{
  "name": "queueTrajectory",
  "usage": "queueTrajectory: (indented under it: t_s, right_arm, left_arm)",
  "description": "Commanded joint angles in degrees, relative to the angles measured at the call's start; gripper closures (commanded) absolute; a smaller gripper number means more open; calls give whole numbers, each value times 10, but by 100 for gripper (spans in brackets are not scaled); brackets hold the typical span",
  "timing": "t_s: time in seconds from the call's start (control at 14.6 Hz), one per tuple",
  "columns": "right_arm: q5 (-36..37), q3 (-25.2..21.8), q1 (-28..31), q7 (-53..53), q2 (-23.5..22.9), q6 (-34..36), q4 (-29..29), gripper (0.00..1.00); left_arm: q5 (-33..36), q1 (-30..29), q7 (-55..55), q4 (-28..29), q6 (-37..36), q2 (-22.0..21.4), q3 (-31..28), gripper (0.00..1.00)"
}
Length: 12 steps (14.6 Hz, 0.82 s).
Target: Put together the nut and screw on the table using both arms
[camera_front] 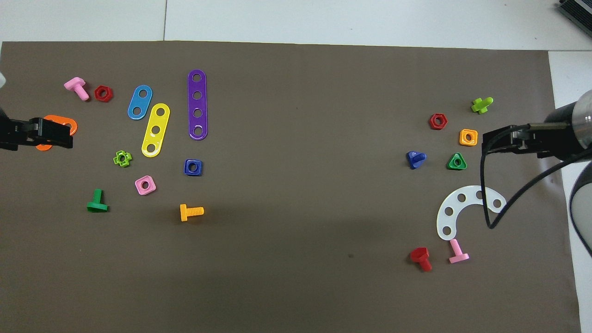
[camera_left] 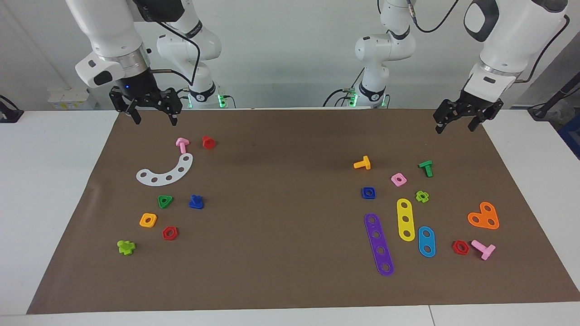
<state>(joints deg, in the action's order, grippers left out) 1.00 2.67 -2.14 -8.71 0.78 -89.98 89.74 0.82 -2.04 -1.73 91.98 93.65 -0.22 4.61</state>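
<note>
The dark-blue square nut (camera_left: 368, 193) (camera_front: 193, 167) lies flat on the brown mat (camera_left: 290, 271) (camera_front: 296, 259) toward the left arm's end. The dark-blue screw (camera_left: 196, 202) (camera_front: 416, 159) rests on its head toward the right arm's end, beside a green triangular nut (camera_left: 165, 201). My left gripper (camera_left: 455, 127) (camera_front: 58, 134) hangs open and empty in the air over the mat at its own end. My right gripper (camera_left: 154, 118) (camera_front: 488, 141) hangs open and empty over the mat at its own end.
Near the nut lie an orange bolt (camera_left: 362, 163), a pink square nut (camera_left: 398, 179), a purple strip (camera_left: 379, 244), a yellow strip (camera_left: 405, 219) and a light-blue oval plate (camera_left: 426, 241). Near the screw lie a white curved plate (camera_left: 166, 172), an orange nut (camera_left: 148, 220) and a red nut (camera_left: 170, 233).
</note>
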Motion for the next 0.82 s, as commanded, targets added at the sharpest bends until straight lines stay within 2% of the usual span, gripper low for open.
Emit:
queueTrajectory:
  t_s: [0.0, 0.61, 0.75]
  right_arm:
    - [1, 6, 6, -11, -1, 9, -3, 0]
    - [-4, 5, 10, -4, -2, -1, 5, 0]
    - [-4, 4, 10, 1, -6, -31, 17, 1]
  left_arm:
    - [-24, -6, 0, -4, -13, -4, 1, 0]
    - [-32, -2, 1, 4, -14, -9, -2, 0]
    - [-32, -1, 1, 6, -8, -9, -1, 0]
